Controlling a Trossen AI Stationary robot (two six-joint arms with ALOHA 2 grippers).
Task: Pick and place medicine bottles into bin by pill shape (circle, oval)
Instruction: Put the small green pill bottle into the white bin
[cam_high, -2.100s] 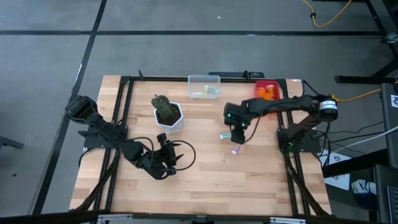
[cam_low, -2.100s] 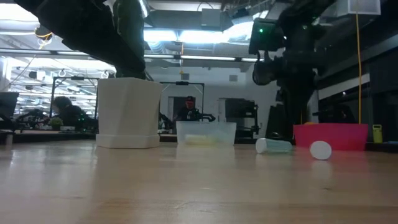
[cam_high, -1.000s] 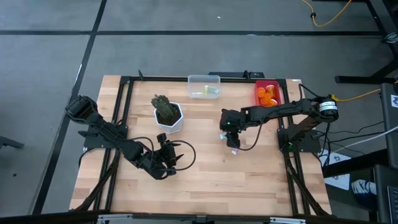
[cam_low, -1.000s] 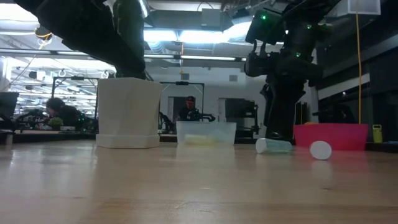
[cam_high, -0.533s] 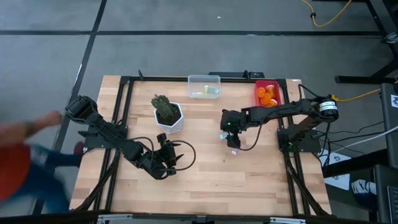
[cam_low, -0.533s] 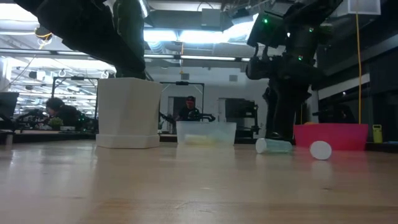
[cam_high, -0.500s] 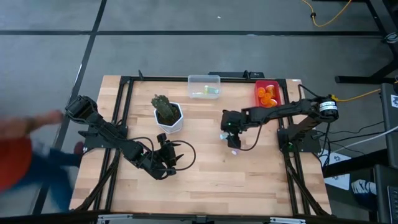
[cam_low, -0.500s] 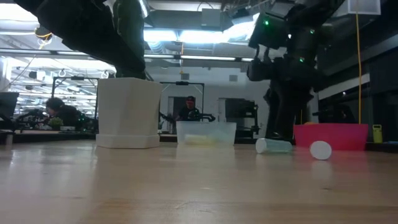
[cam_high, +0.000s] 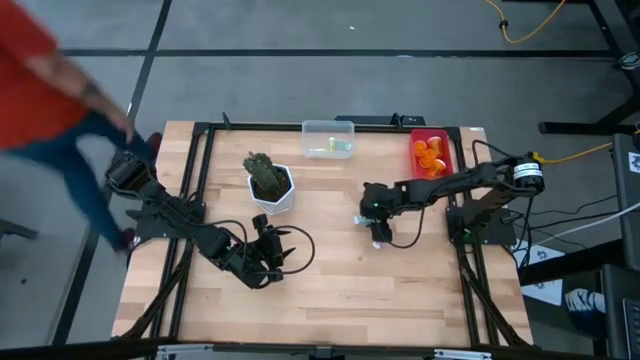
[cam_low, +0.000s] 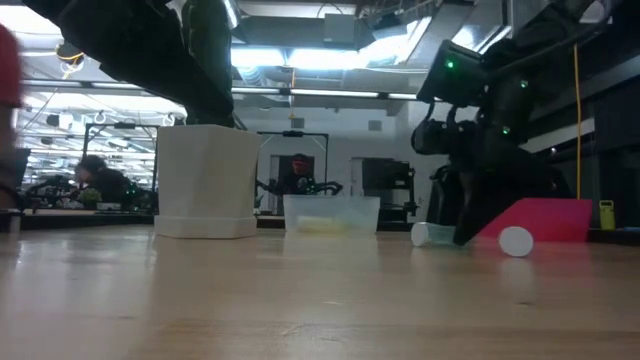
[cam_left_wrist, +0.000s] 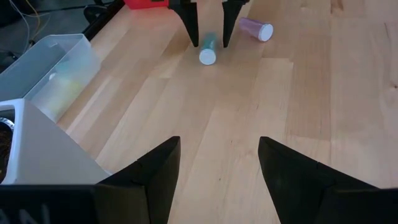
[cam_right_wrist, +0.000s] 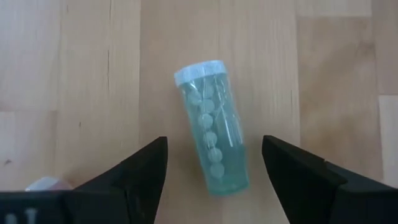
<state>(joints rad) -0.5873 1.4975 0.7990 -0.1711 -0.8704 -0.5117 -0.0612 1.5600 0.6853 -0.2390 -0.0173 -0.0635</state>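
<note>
Right gripper (cam_left_wrist: 207, 38) is reaching down to the table (cam_high: 330, 290) near its middle-right, with its fingers (cam_right_wrist: 140, 171) spread wide on either side of a teal bottle (cam_right_wrist: 212, 143). That bottle is lying on its side on the wood, pale cap to one end and round pills showing through its wall; the fingers are standing clear of it on both sides, gripping nothing. In the left wrist view the same bottle is lying between the two dark fingertips, cap toward the camera. A purple bottle (cam_left_wrist: 255, 28) is also lying on its side just beside it, apart from the gripper.

At the far edge of the table a clear bin (cam_high: 329, 128) is holding pale green bottles, and a red bin (cam_high: 429, 137) at the far right corner is holding orange bottles (cam_high: 431, 152). A white pot (cam_high: 272, 196) with a plant is sitting left of centre.

Left gripper (cam_high: 280, 250) is staying raised over the near-left part of the table, its fingers (cam_left_wrist: 155, 171) parted and holding nothing, well apart from both loose bottles.

A person (cam_high: 50, 90) in a red top is passing beside the table's left edge, blurred.
</note>
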